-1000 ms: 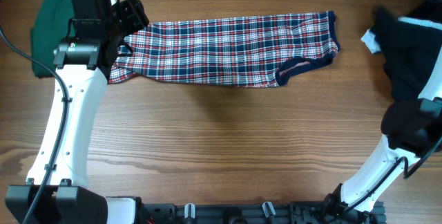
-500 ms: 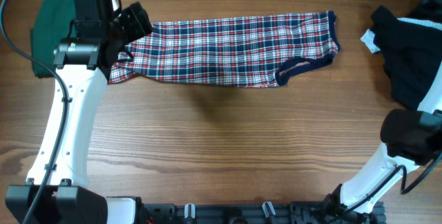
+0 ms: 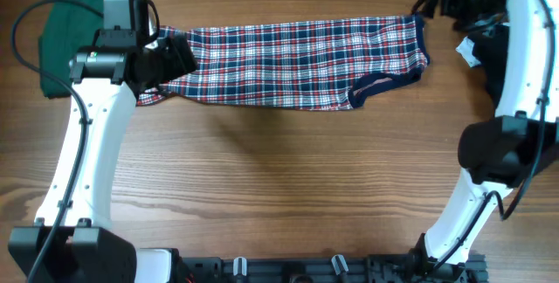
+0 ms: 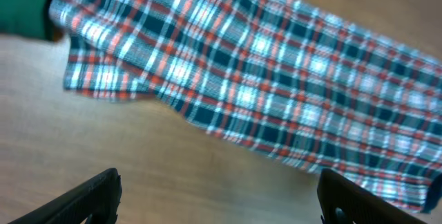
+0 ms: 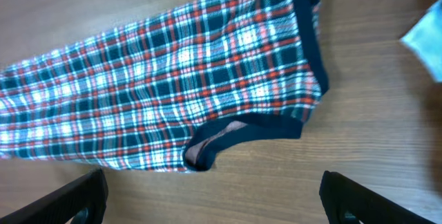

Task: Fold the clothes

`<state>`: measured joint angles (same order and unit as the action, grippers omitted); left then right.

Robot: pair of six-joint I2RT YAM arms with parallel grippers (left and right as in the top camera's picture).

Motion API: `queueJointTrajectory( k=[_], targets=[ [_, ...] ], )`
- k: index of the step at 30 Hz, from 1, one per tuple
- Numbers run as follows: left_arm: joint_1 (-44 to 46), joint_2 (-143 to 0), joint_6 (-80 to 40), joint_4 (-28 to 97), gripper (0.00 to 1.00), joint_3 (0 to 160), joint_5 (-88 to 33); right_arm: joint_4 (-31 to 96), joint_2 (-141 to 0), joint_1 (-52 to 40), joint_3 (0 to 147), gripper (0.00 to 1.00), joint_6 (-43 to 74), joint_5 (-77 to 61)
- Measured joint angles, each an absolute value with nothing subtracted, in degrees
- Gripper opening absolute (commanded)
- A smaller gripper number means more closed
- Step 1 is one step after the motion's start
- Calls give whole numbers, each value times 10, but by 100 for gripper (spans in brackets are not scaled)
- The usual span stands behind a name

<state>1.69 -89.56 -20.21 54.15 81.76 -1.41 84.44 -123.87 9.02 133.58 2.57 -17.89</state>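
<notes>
Overhead view: the plaid dress (image 3: 288,60) is lying flat as a long band across the far half of the desk (image 3: 279,187), its navy trim at the right end. A dark-green garment (image 3: 61,43) is touching its left end. A black garment (image 3: 489,60) is lying near the right edge. The left fingers (image 4: 93,195) and right fingers (image 5: 72,198) are being held spread above the dress's ends, pinching nothing. Bare wood is showing along the near side.

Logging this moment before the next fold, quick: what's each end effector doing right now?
Left end effector: open, holding nothing.
Right end effector: open, holding nothing.
</notes>
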Motion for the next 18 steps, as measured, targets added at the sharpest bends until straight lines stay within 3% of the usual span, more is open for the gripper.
queueJointTrajectory(
  k=[11, 18],
  targets=[
    [3, -940, -202, 566, 85, 818, 3, 690, -1245, 84, 1103, 93, 30, -173],
    [3, -991, -202, 505, 84, 818, 49, 613, -1247, 84, 1061, 93, 30, -173]
  ],
)
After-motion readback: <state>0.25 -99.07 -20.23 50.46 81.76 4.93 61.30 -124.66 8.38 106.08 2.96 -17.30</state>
